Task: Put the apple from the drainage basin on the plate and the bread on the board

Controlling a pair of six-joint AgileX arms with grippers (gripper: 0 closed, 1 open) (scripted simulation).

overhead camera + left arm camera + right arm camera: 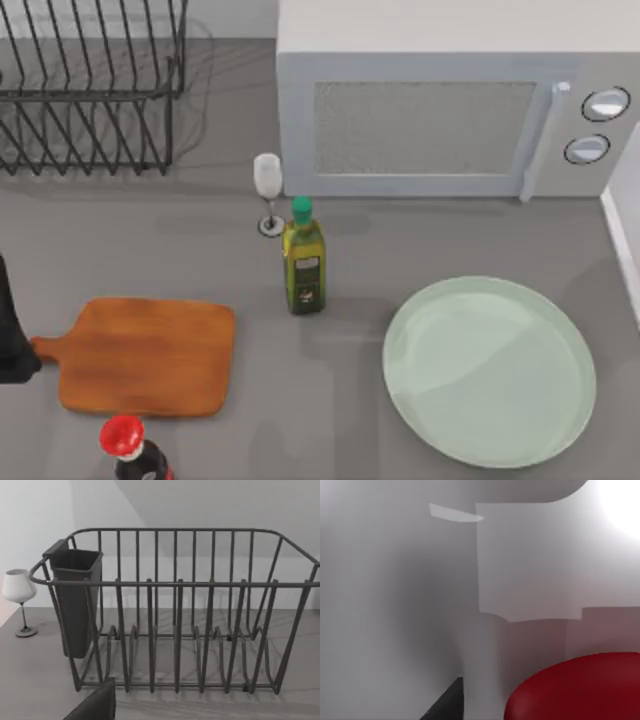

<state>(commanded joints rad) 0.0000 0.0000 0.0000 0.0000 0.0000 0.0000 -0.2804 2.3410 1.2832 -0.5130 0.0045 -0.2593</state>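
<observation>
The left arm (12, 330) shows as a dark shape at the left edge of the desk (350, 250) in the top view, just beside the handle end of the board (145, 355); whether its pincer is apart or together cannot be told. Ahead of that pincer, the left wrist view faces the wire dish rack (175, 610), which has a dark cutlery cup (75, 600) hung in one corner, and a wine glass (19, 587) stands off to the side of it.

The right wrist view has the red apple (580, 687) very close below the right pincer, against pale walls; its fingers cannot be made out.

The plate (490, 370) lies bare on the right, and the board is bare too. Between them stands an oil bottle (303, 265), and a red-capped bottle (125, 445) stands near the board.
</observation>
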